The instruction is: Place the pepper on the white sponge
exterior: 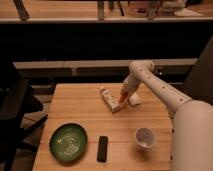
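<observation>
The small orange-red tapered pepper (122, 96) is held upright by the clamped jaws of the gripper (123, 93), just beside the chunky white sponge block (134, 100), not yet over it.

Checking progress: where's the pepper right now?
In the camera view, the pepper is at the gripper, toward the far middle of the wooden table, between the long white bar and the white sponge.
</observation>
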Available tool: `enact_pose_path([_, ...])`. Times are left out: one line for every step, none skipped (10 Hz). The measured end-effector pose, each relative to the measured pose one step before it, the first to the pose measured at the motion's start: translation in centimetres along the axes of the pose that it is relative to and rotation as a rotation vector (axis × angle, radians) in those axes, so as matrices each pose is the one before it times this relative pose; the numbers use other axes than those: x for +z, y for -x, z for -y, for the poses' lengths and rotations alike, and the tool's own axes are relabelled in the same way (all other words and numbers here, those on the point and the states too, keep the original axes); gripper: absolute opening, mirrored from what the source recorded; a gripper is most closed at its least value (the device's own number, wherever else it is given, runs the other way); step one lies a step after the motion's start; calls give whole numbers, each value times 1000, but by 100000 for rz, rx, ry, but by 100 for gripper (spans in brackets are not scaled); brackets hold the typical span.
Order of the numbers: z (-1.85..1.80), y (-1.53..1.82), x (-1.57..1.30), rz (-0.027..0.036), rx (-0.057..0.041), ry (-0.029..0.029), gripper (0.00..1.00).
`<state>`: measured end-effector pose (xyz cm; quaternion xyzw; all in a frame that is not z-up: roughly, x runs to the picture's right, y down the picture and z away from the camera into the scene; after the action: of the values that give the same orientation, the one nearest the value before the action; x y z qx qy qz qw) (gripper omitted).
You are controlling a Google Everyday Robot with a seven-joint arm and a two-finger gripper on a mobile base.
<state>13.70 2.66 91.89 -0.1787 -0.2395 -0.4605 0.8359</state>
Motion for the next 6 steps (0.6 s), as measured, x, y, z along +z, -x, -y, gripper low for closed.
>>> enact_pose_path([-231, -177, -75, 33, 456, -134, 0])
enact_pose_path([-170, -88, 0, 93, 295, 69, 0])
enact_pose_path([-117, -60, -16, 147, 237, 43, 0])
enact_pose_path([-134, -126, -8, 11, 227, -48, 0])
enact_pose_path([-72, -102, 19, -61, 27, -50, 0])
enact_pose_path([-150, -91, -47, 96, 132, 100, 0])
